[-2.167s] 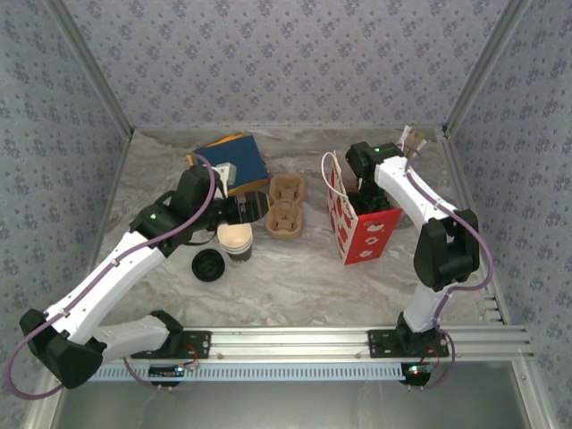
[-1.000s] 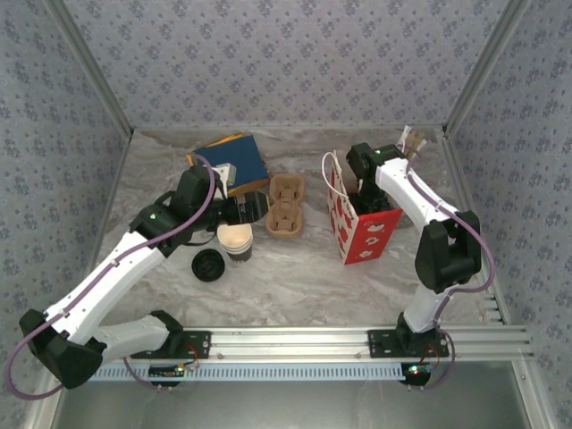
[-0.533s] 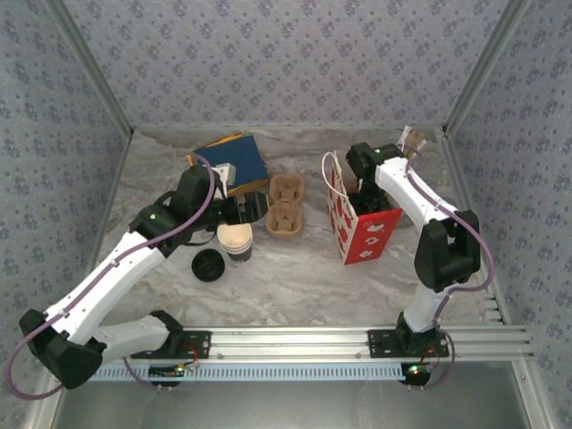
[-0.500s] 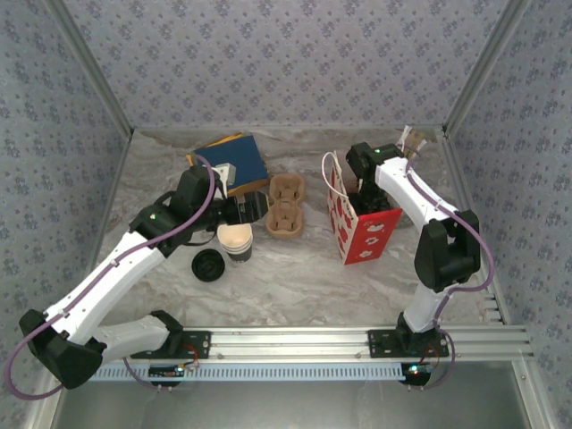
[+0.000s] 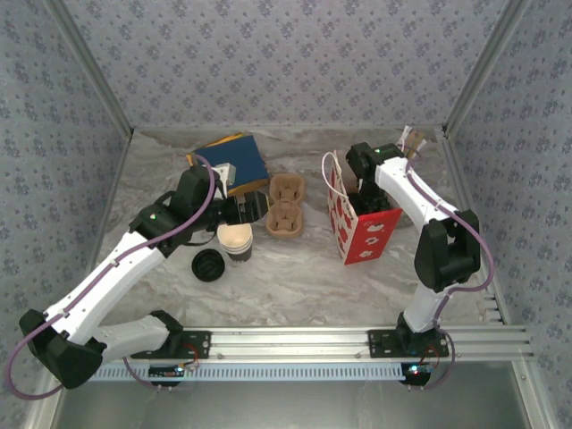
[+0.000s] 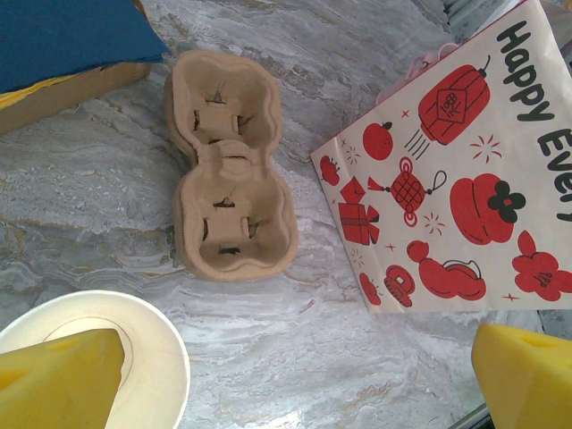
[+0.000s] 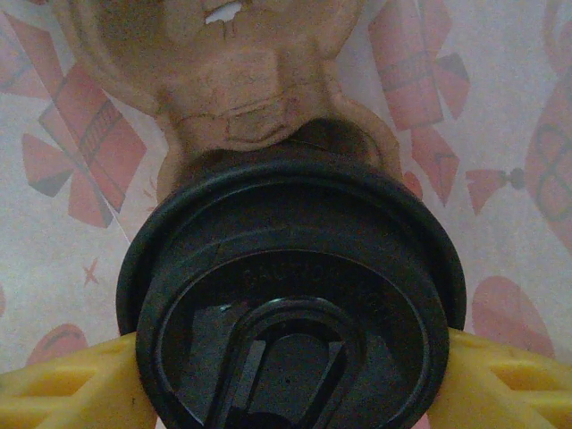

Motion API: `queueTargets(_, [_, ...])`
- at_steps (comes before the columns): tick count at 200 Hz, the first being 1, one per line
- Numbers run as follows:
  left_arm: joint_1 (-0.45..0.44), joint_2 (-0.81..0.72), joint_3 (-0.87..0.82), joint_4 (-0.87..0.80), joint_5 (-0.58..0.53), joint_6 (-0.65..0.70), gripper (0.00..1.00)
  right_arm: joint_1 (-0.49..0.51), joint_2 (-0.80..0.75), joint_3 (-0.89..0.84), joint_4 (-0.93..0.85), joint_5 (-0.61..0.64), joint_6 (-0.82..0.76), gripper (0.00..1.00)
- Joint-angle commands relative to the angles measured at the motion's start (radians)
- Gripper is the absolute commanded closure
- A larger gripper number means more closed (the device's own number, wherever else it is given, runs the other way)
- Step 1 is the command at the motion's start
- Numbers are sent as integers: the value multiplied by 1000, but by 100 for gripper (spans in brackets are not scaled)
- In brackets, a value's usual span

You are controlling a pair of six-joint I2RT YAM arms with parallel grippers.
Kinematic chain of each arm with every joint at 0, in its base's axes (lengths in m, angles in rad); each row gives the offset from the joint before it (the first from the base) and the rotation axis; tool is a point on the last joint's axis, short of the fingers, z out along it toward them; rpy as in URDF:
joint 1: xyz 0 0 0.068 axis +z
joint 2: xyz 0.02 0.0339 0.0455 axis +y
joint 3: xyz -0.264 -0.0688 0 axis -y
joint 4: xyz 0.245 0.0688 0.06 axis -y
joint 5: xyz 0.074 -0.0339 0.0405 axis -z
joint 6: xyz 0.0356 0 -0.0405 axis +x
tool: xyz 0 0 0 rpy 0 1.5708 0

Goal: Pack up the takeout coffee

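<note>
The takeout coffee (image 7: 290, 304), seen from straight above, shows its round black lid and sits in one well of a brown pulp carrier (image 7: 223, 71) inside the red-and-white paper bag (image 5: 362, 234). My right gripper (image 7: 290, 380) reaches down into the bag, with a yellow finger (image 7: 80, 380) pressed against each side of the lid. The cup's wall is hidden under the lid. My left gripper (image 6: 295, 384) hangs open and empty over the table, between a stack of lidless cups (image 6: 98, 357) and the bag (image 6: 465, 170).
An empty two-well pulp carrier (image 5: 285, 207) lies mid-table, left of the bag. The cup stack (image 5: 236, 241) stands near it, with a loose black lid (image 5: 207, 264) to its left. A blue box (image 5: 234, 161) lies at the back. Patterned walls close in the table.
</note>
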Motion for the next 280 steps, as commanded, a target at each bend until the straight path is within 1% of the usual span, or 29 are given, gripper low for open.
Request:
queueTargets(1, [-8, -14, 22, -6, -7, -4, 0, 7, 39, -14, -39, -17, 11, 28])
queueTargets(280, [-6, -8, 19, -3, -6, -5, 0, 4, 45, -18, -41, -22, 5, 26])
